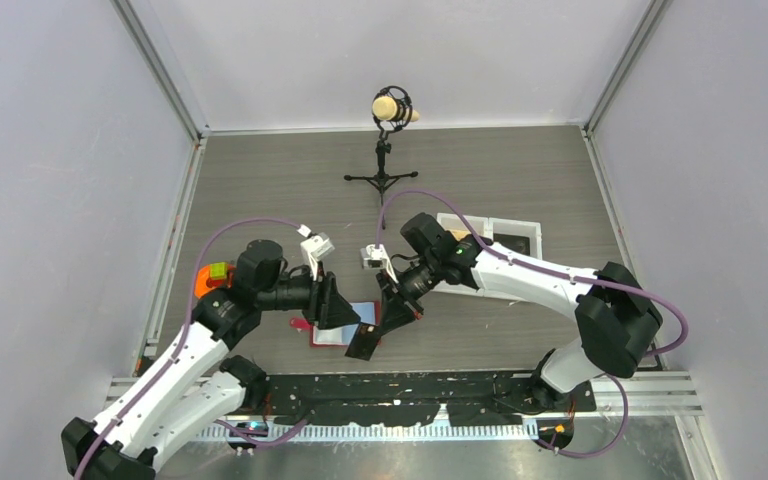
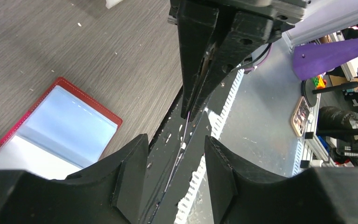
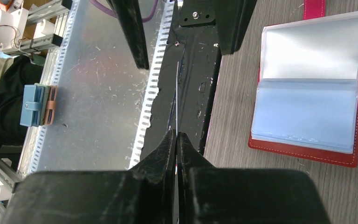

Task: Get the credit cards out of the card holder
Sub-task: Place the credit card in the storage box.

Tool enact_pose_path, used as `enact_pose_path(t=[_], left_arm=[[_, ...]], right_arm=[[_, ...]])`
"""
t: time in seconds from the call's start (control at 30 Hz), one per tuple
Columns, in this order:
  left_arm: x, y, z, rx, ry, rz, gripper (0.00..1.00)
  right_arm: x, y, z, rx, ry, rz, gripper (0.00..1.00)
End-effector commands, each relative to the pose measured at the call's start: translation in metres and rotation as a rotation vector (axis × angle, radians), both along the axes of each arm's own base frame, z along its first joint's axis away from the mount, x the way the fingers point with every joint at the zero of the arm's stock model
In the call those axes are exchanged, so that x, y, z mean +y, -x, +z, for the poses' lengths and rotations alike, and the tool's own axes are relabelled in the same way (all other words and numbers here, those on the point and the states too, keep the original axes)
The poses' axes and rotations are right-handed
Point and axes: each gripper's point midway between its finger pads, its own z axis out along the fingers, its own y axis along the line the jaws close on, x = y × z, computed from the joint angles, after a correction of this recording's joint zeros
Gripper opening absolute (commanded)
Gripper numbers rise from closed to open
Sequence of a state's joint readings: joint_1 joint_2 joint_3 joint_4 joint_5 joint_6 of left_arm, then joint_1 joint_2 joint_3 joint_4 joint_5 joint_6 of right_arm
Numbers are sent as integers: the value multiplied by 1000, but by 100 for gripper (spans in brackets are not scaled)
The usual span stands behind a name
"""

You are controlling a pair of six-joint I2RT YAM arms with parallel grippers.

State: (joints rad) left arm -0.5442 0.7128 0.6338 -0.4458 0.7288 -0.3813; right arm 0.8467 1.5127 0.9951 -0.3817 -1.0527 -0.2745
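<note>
Edgewise, the dark card [image 1: 362, 343] sits pinched in right jaws, between spread left jaws.

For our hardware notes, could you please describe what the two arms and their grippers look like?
The left arm and right arm have white link shells, black joint housings and a purple cable looped alongside each. The left gripper and right gripper are matte black with wedge-shaped, tapering fingers.

Card holder [image 2: 60, 126] cut off by the left wrist view's lower-left edge; credit card [image 3: 176, 93] edge-on, face unseen.
</note>
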Motion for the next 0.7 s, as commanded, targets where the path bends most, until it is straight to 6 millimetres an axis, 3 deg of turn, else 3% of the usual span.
enact_pose_path(t=[0.0,0.13,0.27,0.33,0.43,0.53,0.63,0.67], left_arm=[[-8,-5,10,-41,1,-28,49],[-13,-4,4,-21,-15,-53,47],[-16,1,2,-13,-12,-87,37],[-16,3,0,-9,-12,-96,27],[-16,6,-3,1,-15,-106,1],[-13,-2,-7,10,-38,-52,0],[-12,-16,-7,15,-31,49,0],[-13,-20,-6,16,-14,78,0]], right_arm=[[7,-2,15,4,-44,-2,5],[10,-5,15,7,-49,-23,5],[12,-8,13,10,-43,-41,5],[14,-11,12,8,-38,-56,6],[16,-15,10,1,-32,-80,12],[21,-27,14,-32,-49,-144,17],[22,-45,15,-36,-65,-294,32],[27,-57,24,-65,-124,-333,35]])
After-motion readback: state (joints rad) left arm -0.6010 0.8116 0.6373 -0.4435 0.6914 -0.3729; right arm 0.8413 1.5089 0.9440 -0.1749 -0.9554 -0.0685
